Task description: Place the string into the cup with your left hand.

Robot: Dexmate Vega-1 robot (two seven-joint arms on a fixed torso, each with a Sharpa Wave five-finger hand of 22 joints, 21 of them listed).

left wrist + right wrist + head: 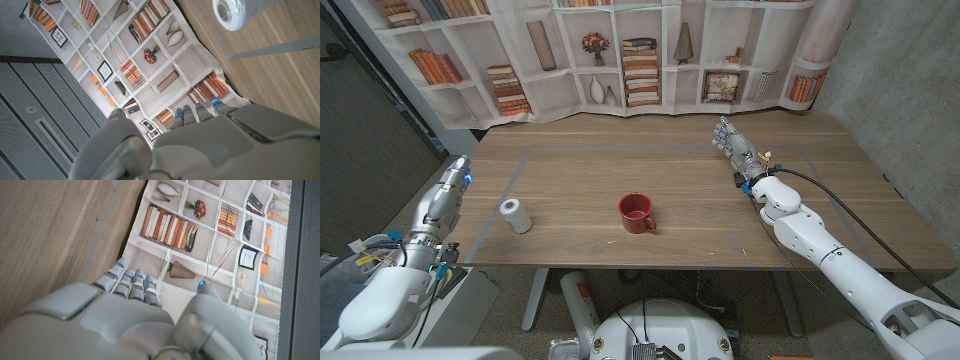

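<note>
Showing from the head view, at the far left edge of the table [570,240]: left hand [453,180] reaching forward past the table's left rim, fingers straight and together, gripping nothing. Standing just to its right, apart from the fingertips and untouched: spool of string [516,215], white, upright on its end on the wood. Standing further right, near the table's middle and well apart from the spool: red cup [637,213], upright, mouth open, handle turned toward the near right. Held above the far right side of the table: right hand [733,145], fingers extended and loosely spread, holding nothing.

Showing from the left wrist view what the head view is hiding: hollow end of the spool [231,12], seen nearly end-on, sitting beyond the fingertips [197,111] with bare wood between them. Showing in the right wrist view: back of the right hand [135,310], fingers stretched out toward the bookshelf backdrop [210,235], thumb set apart, nothing grasped.
</note>
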